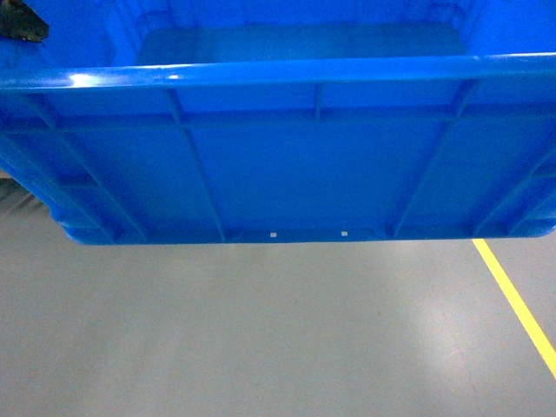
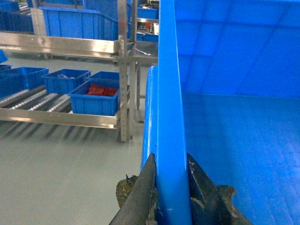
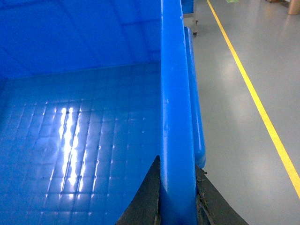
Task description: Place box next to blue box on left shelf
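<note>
The box (image 1: 287, 165) hangs above the floor (image 1: 261, 339), both grippers (image 2: 171, 187) (image 3: 176, 187) pinching its side rims. This looks like the carry step; next the robot must reach the left shelf (image 2: 61, 117) and set it beside a blue box (image 2: 96, 98).

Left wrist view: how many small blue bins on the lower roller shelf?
3 clearly in view: one holding red parts nearest the post, one behind it to the left, one further left. A fourth may sit behind the red-filled one; others may be cut off at the left edge.
</note>
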